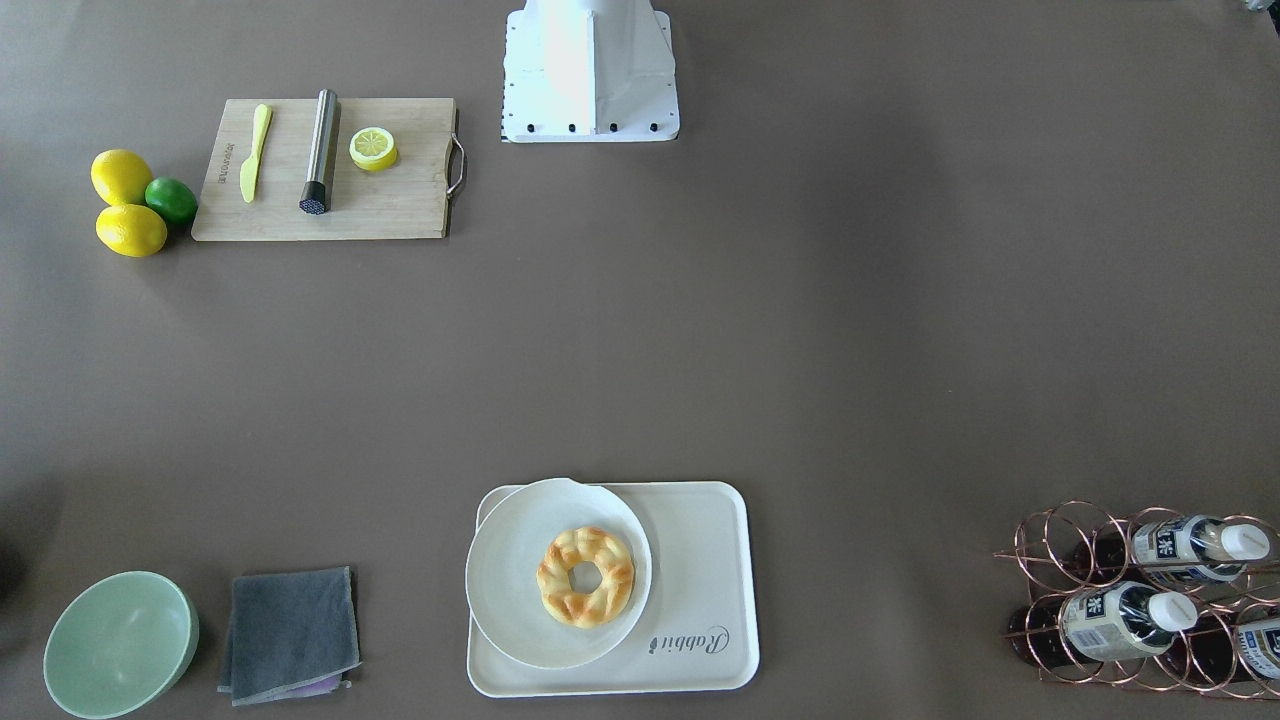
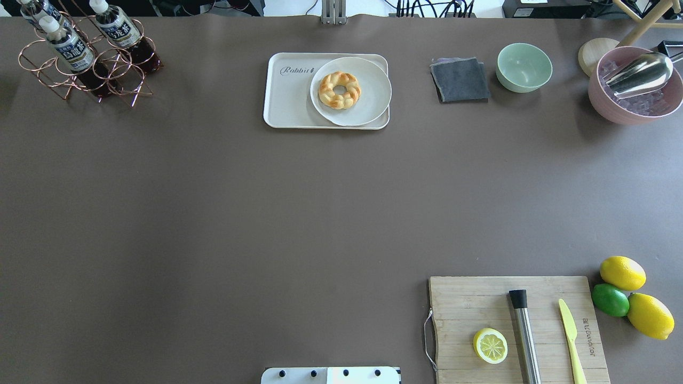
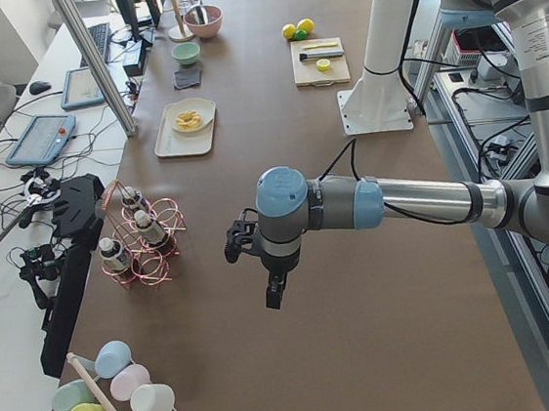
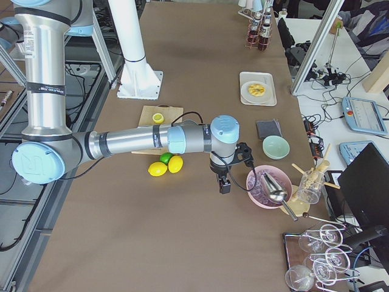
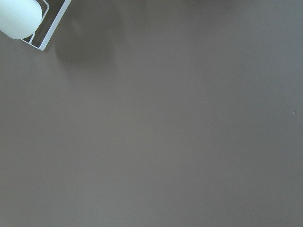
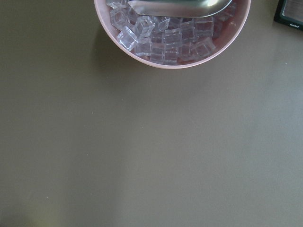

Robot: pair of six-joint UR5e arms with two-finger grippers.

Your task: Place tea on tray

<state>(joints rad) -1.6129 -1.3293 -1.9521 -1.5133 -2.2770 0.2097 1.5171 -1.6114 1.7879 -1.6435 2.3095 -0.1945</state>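
Observation:
Three tea bottles lie in a copper wire rack at the table's far left corner; they also show in the overhead view. The cream tray with the "Rabbit" print holds a round white plate with a braided doughnut; its other half is bare. My left gripper shows only in the exterior left view, above bare table beside the rack. My right gripper shows only in the exterior right view, beside a pink bowl. I cannot tell whether either gripper is open or shut.
A wooden cutting board holds a lemon half, a steel muddler and a yellow knife; two lemons and a lime lie beside it. A grey cloth, a green bowl and a pink bowl of ice with a scoop stand at the far right.

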